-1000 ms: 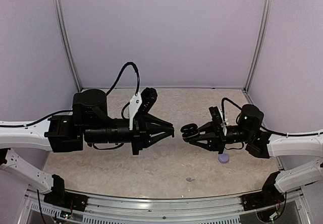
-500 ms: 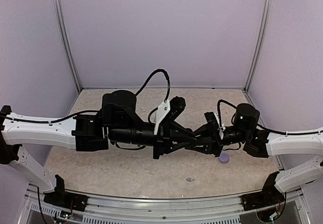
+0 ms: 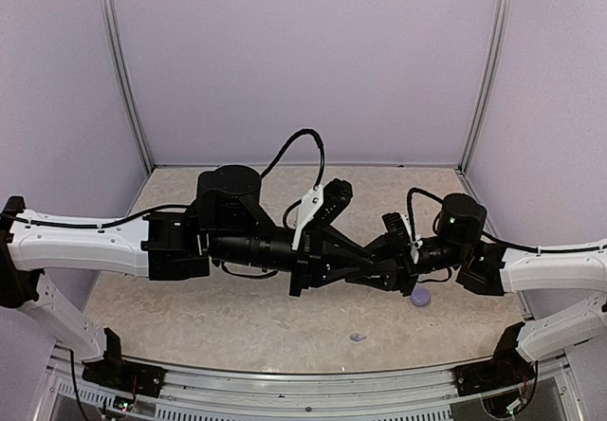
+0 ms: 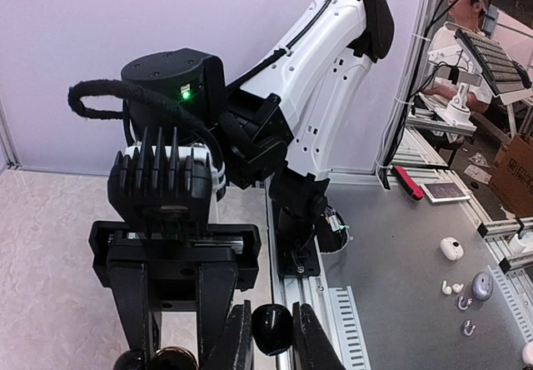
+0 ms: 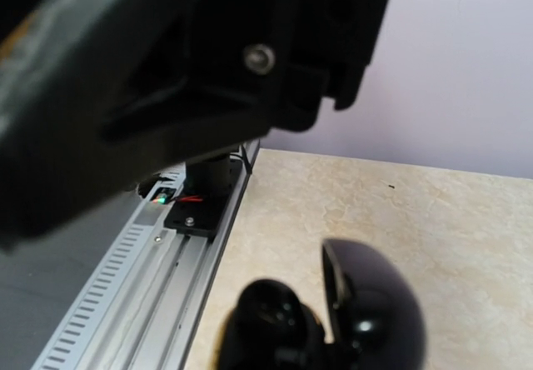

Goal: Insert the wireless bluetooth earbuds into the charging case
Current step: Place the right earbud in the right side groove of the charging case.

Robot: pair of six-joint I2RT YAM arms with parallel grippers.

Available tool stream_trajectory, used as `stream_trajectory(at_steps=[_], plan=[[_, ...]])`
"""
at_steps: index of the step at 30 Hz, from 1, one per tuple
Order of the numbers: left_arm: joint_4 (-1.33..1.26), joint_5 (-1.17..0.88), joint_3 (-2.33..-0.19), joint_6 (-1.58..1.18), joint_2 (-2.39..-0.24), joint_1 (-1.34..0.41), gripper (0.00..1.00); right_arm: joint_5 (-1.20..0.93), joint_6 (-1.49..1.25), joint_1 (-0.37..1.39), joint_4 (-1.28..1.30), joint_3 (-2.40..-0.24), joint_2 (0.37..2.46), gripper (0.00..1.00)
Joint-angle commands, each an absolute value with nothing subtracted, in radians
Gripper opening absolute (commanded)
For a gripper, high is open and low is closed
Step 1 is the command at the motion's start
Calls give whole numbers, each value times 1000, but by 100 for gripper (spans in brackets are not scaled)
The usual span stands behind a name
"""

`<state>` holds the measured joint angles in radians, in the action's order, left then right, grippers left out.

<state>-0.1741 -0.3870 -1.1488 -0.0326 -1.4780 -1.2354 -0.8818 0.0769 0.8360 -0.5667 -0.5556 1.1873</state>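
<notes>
The beige table (image 3: 237,317) lies under both arms, which reach toward each other and meet tip to tip above its middle. The left arm (image 3: 95,246) stretches in from the left and the right arm (image 3: 550,271) from the right, so the shared line runs left to right.

The right gripper (image 4: 173,349) is clamped on the glossy black charging case (image 5: 371,312), whose lid stands open beside the rounded base. The left gripper (image 4: 271,320) has its jaws together on a small glossy black ball, which I take to be a black earbud (image 4: 272,330), pinched between the fingers (image 4: 237,337).

The case sits just ahead of the left fingertips, toward the robot's right, and almost level with them. The left hand carries the bud, so I judge that the next move is its own: a short push along that line and down into the base. Whether bud and case already touch cannot be told, as the overhead view shows the black parts merged.

On the table a lavender round thing (image 3: 419,297) lies under the right wrist. A tinier lavender piece (image 3: 357,337), perhaps an earbud, lies nearer the front edge.

A second ago the two grippers stood apart with bare table between them. Since then the left arm has reached across and closed that gap.
</notes>
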Motion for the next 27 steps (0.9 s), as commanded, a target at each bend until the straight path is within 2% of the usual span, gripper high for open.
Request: stream_trajectory(at_steps=[1, 19, 27], plan=[[-191, -419, -1140, -53, -1481, -1219, 3, -877, 51, 843, -599, -574, 1190, 0], [-208, -392, -1115, -52, -1469, -1142, 3, -953, 28, 843, -653, -571, 1190, 0], [-295, -175, -1065, 99, -1396, -1238, 3, -913, -117, 843, -824, -522, 1225, 0]])
